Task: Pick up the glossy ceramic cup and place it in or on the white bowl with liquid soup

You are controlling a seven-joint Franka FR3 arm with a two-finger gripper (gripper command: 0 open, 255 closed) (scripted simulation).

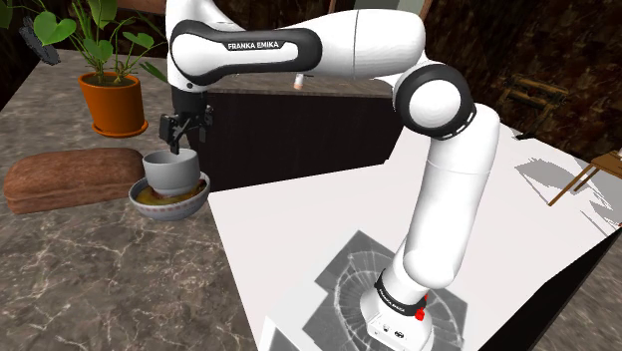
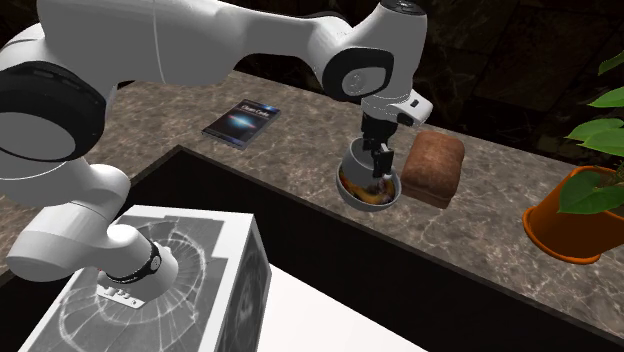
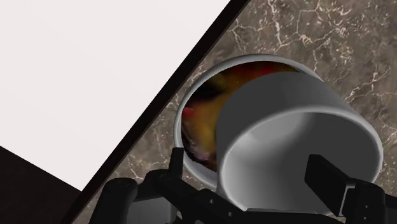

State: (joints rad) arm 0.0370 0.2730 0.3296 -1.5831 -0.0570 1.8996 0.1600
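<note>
Fingers (image 3: 327, 181) are spread wide, not pinching anything. The gripper (image 1: 186, 140) hangs just above the cup (image 1: 169, 172). Cup sits inside the bowl (image 1: 199, 195), on the soup (image 3: 198, 127). Prob. the put-down step is about done. Next: go straight up & away from the bowl w/o bumping the cup.

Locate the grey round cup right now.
At the shoulder view's left, the grey round cup sits in the white bowl of soup, just right of the brown loaf and directly under the black end effector.
</note>
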